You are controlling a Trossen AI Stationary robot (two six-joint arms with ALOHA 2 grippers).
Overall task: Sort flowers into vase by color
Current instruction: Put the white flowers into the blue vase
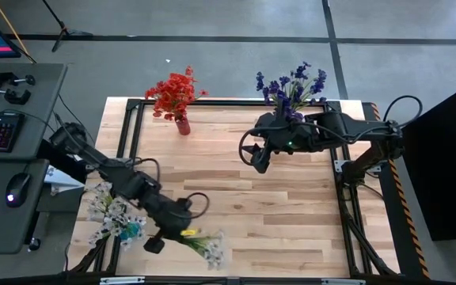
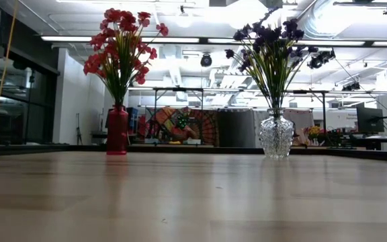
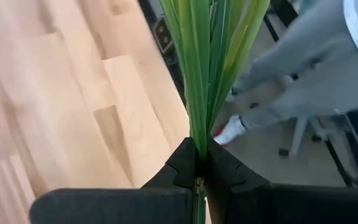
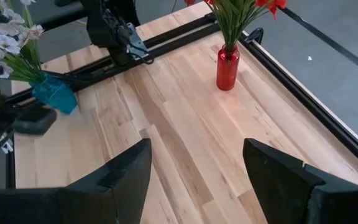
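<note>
The left tool point(image 3: 199, 169) is clamped on a white flower sprig point(image 1: 209, 247) beside the blue vase point(image 1: 131, 230), while the right tool point(image 4: 194, 168), fingers apart, hovers near the purple bouquet point(image 1: 293, 87).

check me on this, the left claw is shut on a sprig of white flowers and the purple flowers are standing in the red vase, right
Not quite. The purple flowers stand in the clear glass vase, as the low view shows; the red vase holds the red flowers. The rest holds: the left claw is shut on the stems of a sprig of white flowers.
</note>
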